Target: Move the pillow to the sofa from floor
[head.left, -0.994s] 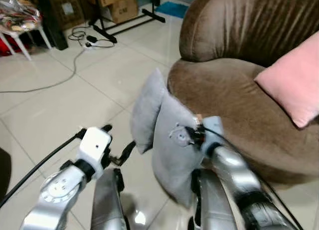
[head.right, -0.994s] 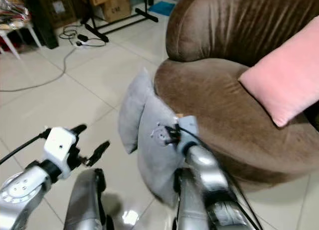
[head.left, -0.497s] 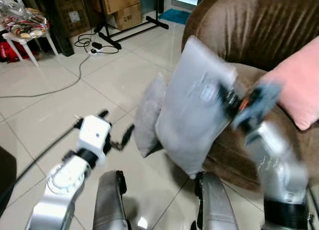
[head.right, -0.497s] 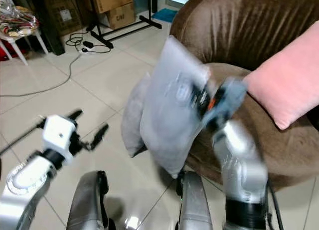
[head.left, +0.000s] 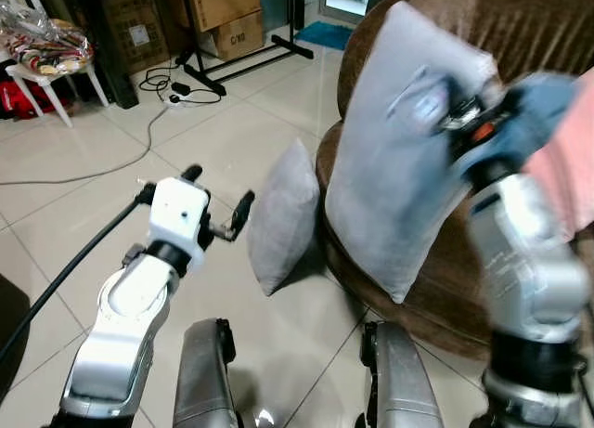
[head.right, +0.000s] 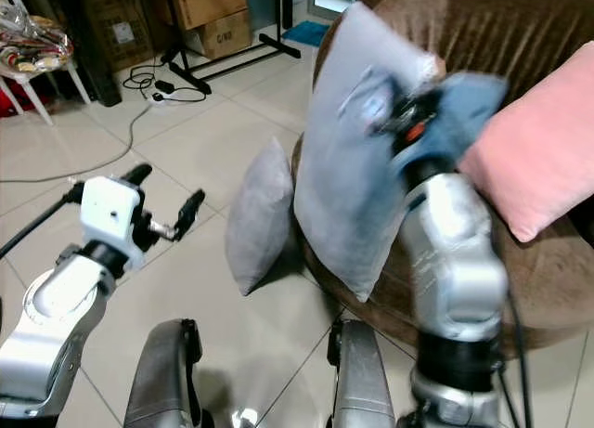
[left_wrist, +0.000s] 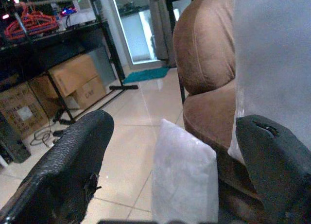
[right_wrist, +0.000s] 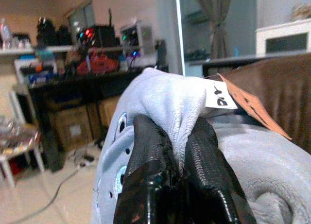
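My right gripper [right_wrist: 182, 136] is shut on a pinched corner of a grey pillow [head.left: 390, 177], next to its orange tag. That pillow hangs in the air, tilted, in front of the brown sofa [head.left: 529, 29] and above the front edge of its seat. A second grey pillow [head.left: 283, 214] stands on the tiled floor, leaning against the sofa's base. My left gripper [head.left: 218, 191] is open and holds nothing, out to the left of the floor pillow and apart from it. In the left wrist view the floor pillow [left_wrist: 184, 180] lies between the fingers' lines, farther off.
A pink pillow [head.right: 548, 149] rests on the sofa's right side. Cardboard boxes [head.left: 223, 10], a black stand's legs [head.left: 241, 52] and a cable with a power strip [head.left: 176, 89] lie at the back left, beside a white stool [head.left: 46, 57]. My own legs show below.
My right arm has lifted the grey pillow from the floor beside the sofa up to the height of the sofa's back. My left gripper has risen a little and stays open.
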Robot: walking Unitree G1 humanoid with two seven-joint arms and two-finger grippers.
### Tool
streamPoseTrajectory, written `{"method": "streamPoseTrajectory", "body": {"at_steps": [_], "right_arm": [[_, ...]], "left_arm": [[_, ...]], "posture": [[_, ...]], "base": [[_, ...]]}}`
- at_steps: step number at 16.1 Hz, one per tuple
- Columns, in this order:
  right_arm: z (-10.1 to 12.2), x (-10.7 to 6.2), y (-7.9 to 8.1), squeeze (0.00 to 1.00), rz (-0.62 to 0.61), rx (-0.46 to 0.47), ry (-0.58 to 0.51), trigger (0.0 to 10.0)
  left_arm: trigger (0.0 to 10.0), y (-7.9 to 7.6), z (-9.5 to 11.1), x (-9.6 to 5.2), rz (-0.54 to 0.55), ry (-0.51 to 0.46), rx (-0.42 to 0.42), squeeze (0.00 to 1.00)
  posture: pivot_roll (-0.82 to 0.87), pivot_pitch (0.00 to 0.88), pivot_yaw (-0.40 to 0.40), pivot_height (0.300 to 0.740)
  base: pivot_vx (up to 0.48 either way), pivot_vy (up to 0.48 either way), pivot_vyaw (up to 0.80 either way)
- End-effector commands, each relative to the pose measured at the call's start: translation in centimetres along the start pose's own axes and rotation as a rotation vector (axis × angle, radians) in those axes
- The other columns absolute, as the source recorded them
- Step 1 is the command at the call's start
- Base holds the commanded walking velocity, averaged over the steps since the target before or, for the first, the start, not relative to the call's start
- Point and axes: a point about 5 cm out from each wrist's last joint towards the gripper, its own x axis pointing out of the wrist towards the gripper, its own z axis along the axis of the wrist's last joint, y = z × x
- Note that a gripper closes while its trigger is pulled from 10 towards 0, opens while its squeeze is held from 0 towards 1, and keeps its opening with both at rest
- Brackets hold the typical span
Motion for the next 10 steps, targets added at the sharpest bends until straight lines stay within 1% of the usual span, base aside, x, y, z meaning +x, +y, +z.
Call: {"method": "streamPoseTrajectory", "body": {"at_steps": [1,3,4,5,6,7,8,9,10], "right_arm": [[-0.3,0.0,0.4,0.00,-0.015,-0.002,0.014,10.0],[-1.2,0.1,0.3,0.00,-0.049,0.017,0.056,10.0],[-1.7,0.1,0.3,0.00,-0.071,0.008,0.085,10.0],[-1.7,0.1,0.3,0.00,-0.071,0.008,0.085,10.0],[-2.0,0.1,0.1,0.00,-0.093,-0.037,0.104,10.0],[-2.0,0.1,0.1,0.00,-0.098,-0.050,0.108,10.0],[-2.1,0.1,0.0,0.00,-0.099,-0.054,0.107,10.0],[-2.1,0.1,0.1,0.00,-0.099,-0.052,0.105,10.0],[-2.0,0.1,0.1,0.00,-0.108,-0.031,0.097,10.0]], "left_arm": [[10.0,-0.1,-0.2,0.1,0.007,0.007,0.008,0.45],[10.0,0.0,-0.1,0.2,0.016,0.007,0.008,0.45],[10.0,0.2,0.1,0.3,0.034,-0.001,0.006,0.45],[10.0,0.2,0.1,0.3,0.034,-0.001,0.006,0.45],[10.0,0.3,0.0,0.2,0.046,0.001,0.005,0.45],[10.0,0.4,0.0,0.2,0.048,0.003,0.006,0.46],[10.0,0.4,0.0,0.3,0.050,0.003,0.009,0.46],[10.0,0.4,0.0,0.3,0.050,0.003,0.010,0.46],[10.0,0.3,0.0,0.4,0.047,0.003,0.012,0.45]], "posture": [[-0.07,0.000,0.004,0.525],[-0.07,0.000,-0.003,0.540],[-0.06,0.000,-0.009,0.555],[-0.06,0.000,-0.009,0.555],[-0.06,0.000,-0.014,0.570],[-0.06,0.000,-0.014,0.575],[-0.06,0.000,-0.012,0.590],[-0.06,0.000,-0.012,0.595],[-0.06,0.000,-0.008,0.605]], "base": [[0.000,0.000,0.00],[0.000,0.000,0.00],[0.000,0.000,0.00],[0.000,0.000,0.00],[0.000,0.000,0.00],[0.000,0.000,0.00],[0.000,0.000,0.00],[0.000,0.000,0.00],[0.000,0.000,0.00]]}}
